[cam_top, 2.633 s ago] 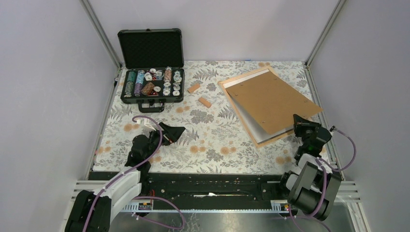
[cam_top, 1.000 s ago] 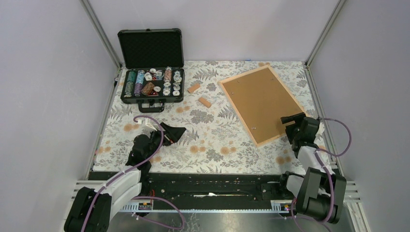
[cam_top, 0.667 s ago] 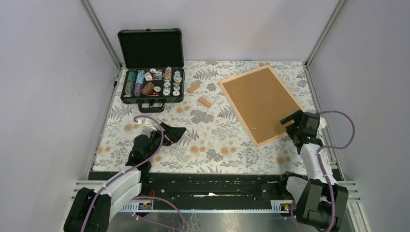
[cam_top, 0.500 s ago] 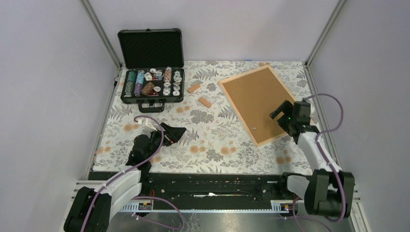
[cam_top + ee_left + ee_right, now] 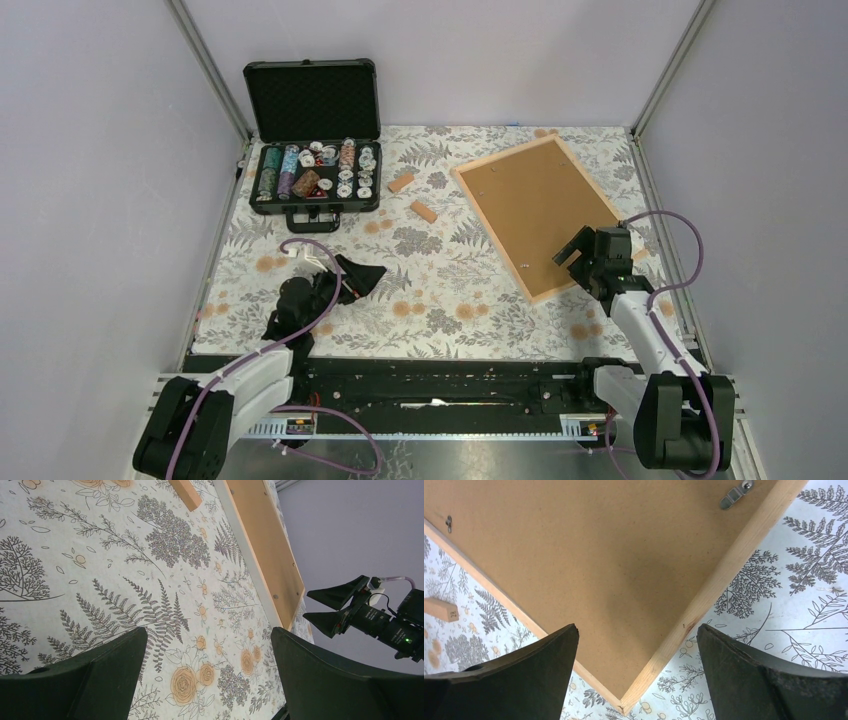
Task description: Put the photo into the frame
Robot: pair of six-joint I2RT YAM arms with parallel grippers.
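The frame (image 5: pixel 494 236), pale wooden strips, lies flat at the back right of the table. A plain brown backing board (image 5: pixel 535 205) fills it, and the photo is hidden. My right gripper (image 5: pixel 568 248) hovers open just above the frame's near corner, nothing between its fingers. In the right wrist view the wooden strip (image 5: pixel 725 570) and board (image 5: pixel 599 555) meet in that corner between the open jaws of that gripper (image 5: pixel 636 630). My left gripper (image 5: pixel 368 280) rests low over the floral cloth at the near left, open and empty (image 5: pixel 209 635), pointing toward the frame (image 5: pixel 227 510).
An open black case (image 5: pixel 315 175) of poker chips stands at the back left. Two small wooden blocks (image 5: pixel 401 182) (image 5: pixel 424 211) lie between it and the frame. A metal clip (image 5: pixel 731 497) sits on the board's edge. Grey walls enclose the table on three sides.
The backing board, earlier askew with a white sheet showing under it, now sits square inside the frame. My right gripper moved left and down over the frame's near corner. The left arm stayed put.
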